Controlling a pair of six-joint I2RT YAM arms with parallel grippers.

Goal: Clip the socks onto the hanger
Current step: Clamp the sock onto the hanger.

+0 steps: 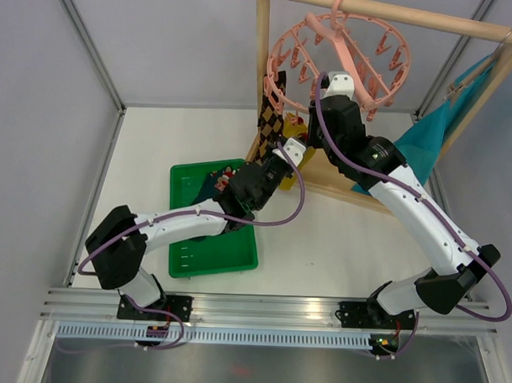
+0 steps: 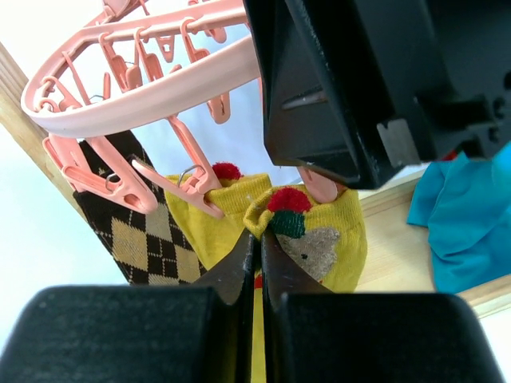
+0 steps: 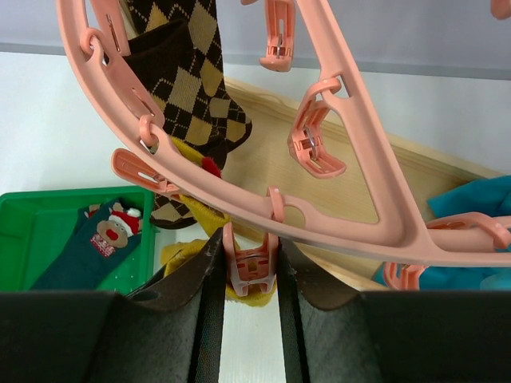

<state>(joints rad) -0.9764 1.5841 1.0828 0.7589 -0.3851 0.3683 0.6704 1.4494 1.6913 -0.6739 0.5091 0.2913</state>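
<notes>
Low centre in the left wrist view, the left end effector (image 2: 257, 249) pinches the mustard-yellow sock (image 2: 339, 239). The right end effector (image 3: 249, 265) squeezes a pink clip (image 3: 252, 275) under the hanger ring (image 3: 375, 171)

No text, number or brand can be read in any view. Small white marks on the floor of the green plastic tray (image 1: 224, 256), lower left of the top view, are too small to make out. The dark teal sock (image 3: 76, 259) shows only a brown reindeer in a red-and-white hat.
</notes>
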